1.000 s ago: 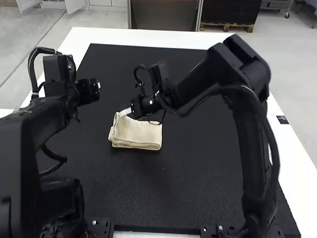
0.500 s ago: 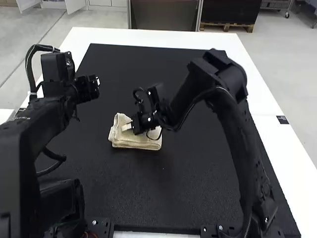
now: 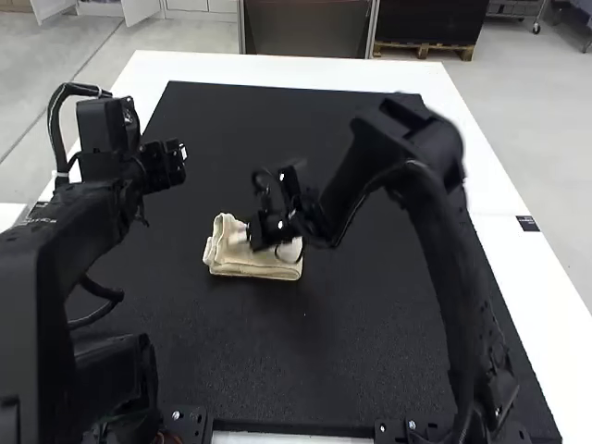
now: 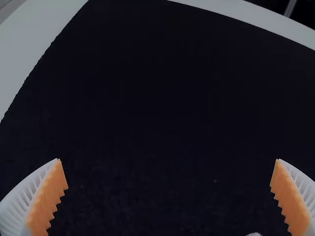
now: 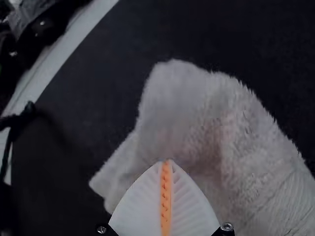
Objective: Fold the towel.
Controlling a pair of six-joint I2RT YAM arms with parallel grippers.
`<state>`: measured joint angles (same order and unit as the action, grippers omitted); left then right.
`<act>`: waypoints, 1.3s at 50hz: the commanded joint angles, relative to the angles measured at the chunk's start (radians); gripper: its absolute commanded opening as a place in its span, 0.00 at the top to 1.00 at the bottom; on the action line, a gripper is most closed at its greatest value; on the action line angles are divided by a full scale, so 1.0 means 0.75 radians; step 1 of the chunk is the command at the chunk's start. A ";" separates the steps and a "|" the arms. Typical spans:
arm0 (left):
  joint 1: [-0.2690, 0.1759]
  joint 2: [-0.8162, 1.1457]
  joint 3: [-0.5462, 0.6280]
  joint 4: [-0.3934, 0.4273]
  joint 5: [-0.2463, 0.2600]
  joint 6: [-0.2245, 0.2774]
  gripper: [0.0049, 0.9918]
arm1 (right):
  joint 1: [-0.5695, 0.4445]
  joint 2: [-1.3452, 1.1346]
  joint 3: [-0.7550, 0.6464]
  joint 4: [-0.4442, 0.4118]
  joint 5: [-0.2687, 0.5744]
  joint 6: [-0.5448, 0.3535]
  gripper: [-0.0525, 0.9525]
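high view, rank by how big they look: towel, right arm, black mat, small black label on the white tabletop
Largest to smallest:
1. black mat
2. right arm
3. towel, partly covered by the arm
4. small black label

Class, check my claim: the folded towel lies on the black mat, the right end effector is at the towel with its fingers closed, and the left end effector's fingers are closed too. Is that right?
Not quite: the left end effector is open, its fingers wide apart, as the left wrist view shows. The rest of the statement stands.
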<state>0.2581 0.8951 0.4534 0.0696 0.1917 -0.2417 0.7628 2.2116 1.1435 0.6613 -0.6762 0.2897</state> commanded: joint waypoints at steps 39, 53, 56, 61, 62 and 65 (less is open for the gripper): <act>-0.076 -0.261 0.199 0.081 -0.033 -0.013 0.02 | -0.514 -1.390 -0.351 -0.102 0.102 0.117 0.97; -0.078 -0.486 0.173 0.089 -0.029 -0.017 0.03 | -0.712 -1.865 -0.592 -0.070 0.045 0.256 0.97; -0.078 -0.555 0.169 0.087 -0.031 -0.017 0.03 | -0.749 -1.957 -0.612 -0.080 0.040 0.260 0.97; -0.078 -0.656 0.158 0.079 -0.035 -0.019 0.03 | -0.815 -2.092 -0.647 -0.096 0.018 0.280 0.97; -0.080 -0.672 0.154 0.081 -0.041 -0.019 0.03 | -0.829 -2.114 -0.655 -0.096 0.012 0.285 0.97; -0.082 -0.715 0.138 0.095 -0.067 -0.019 0.03 | -0.866 -2.180 -0.680 -0.098 -0.009 0.289 0.97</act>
<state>0.2028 0.4019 0.5652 0.1303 0.1753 -0.2489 0.1616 0.6468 0.6540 0.5861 -0.6437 0.4713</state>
